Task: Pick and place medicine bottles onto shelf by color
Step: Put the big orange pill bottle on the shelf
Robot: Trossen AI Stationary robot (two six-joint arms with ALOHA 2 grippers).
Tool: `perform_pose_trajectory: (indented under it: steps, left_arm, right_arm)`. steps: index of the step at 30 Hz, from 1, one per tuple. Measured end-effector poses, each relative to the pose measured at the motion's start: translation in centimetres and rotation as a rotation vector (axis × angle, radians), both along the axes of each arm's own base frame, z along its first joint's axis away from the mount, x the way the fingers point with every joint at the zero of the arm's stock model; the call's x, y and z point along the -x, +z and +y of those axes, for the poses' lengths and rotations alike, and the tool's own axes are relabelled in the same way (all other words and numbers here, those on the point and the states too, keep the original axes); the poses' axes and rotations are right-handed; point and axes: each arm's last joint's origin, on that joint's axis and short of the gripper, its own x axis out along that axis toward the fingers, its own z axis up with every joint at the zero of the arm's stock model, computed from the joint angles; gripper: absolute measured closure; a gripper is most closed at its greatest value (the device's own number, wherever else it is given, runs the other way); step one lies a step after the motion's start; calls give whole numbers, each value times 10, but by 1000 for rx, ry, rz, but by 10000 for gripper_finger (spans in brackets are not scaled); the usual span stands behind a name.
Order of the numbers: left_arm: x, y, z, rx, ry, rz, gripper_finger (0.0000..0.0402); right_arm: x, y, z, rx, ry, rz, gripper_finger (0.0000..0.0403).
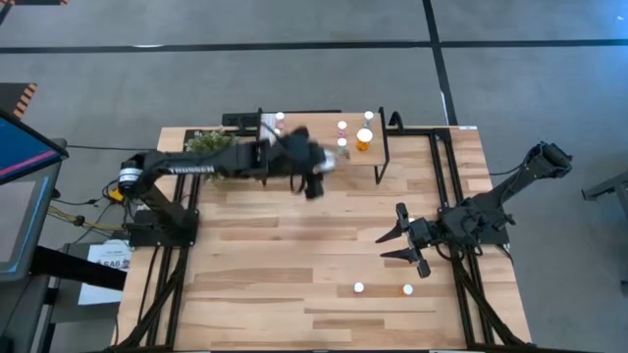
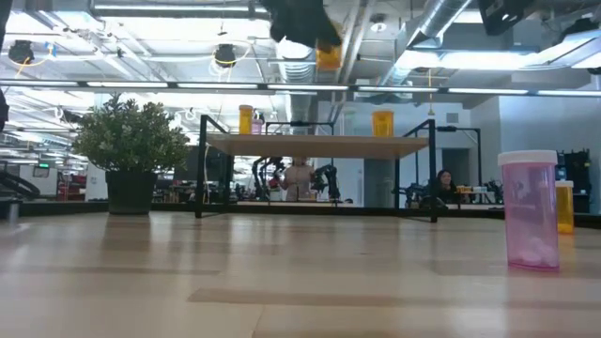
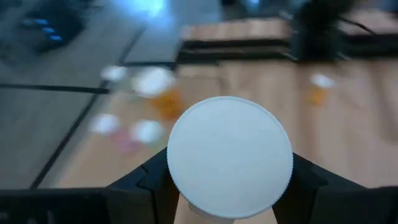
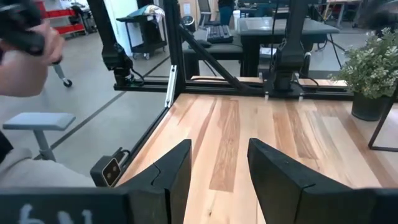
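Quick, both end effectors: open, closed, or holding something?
Left end effector: closed on a white-capped bottle, near the shelf.
Right end effector: open, empty, above the table.

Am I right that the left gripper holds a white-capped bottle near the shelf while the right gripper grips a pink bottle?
Not quite: the right gripper is open and empty, as the right wrist view shows. The left gripper does hold a white-capped bottle near the shelf; the pink bottle stands on the table.

Bright ceiling strip lights (image 2: 235,86) are glaring across the low view; beyond the left gripper's fingers (image 3: 146,180), bottles are smearing out of focus; the white cap (image 3: 230,157) between them is showing sharp.
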Motion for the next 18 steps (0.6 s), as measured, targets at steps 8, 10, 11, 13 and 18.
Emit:
perform_pose_trajectory:
  steps: [8,10,11,13,18]
  left_arm:
    - [23,-1,89,42,205,-11,222]
    - [30,-3,106,60,240,-15,221]
    - [33,-2,113,65,256,-20,221]
    - [39,-2,125,69,284,-33,221]
    - [43,-3,145,87,298,-74,221]
  right_arm:
    - [-1,0,-2,9,-10,2,223]
    - [-1,-1,-3,10,-16,4,221]
    - [-2,-1,-3,10,-20,4,221]
    - [-3,-1,-4,12,-27,7,221]
    - [-5,-3,-5,18,-39,19,224]
